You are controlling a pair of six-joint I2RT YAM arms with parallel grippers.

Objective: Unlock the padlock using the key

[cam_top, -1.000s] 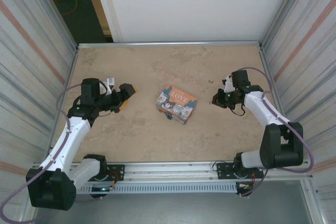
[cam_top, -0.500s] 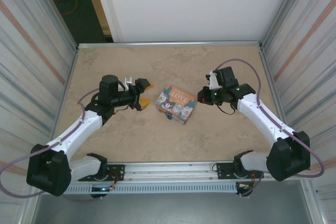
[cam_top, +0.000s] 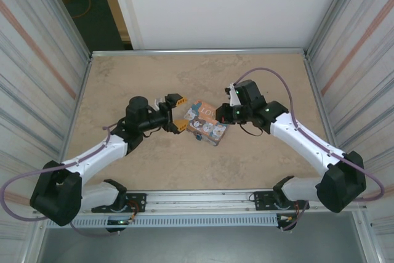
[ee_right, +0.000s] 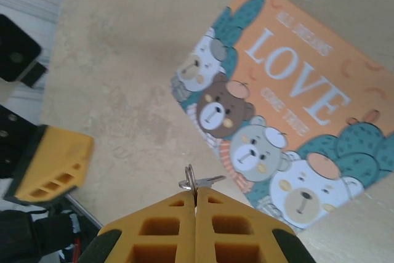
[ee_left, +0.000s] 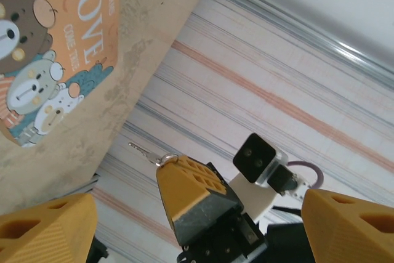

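The right claw (ee_right: pixel 196 200) is pinched together on the key (ee_right: pixel 209 180) at its ring (ee_right: pixel 188 175) end. The thin blade pokes sideways just past the fingertips, over the tabletop (ee_right: pixel 123 60) and close beside the box (ee_right: pixel 289 103). The left claw (cam_top: pixel 179 113) stands wide apart and empty, near the box's left end. The padlock (cam_top: pixel 198 137) shows as a small bluish speck at the box's near edge, apparently fastened there. It looks light, hard and smooth, so it would likely swing or slip under a push. The left claw would best pinch its body across the flat faces, leaving shackle and keyhole free. The key is stiff but tiny, and held so near the ring it may pivot when pressed in
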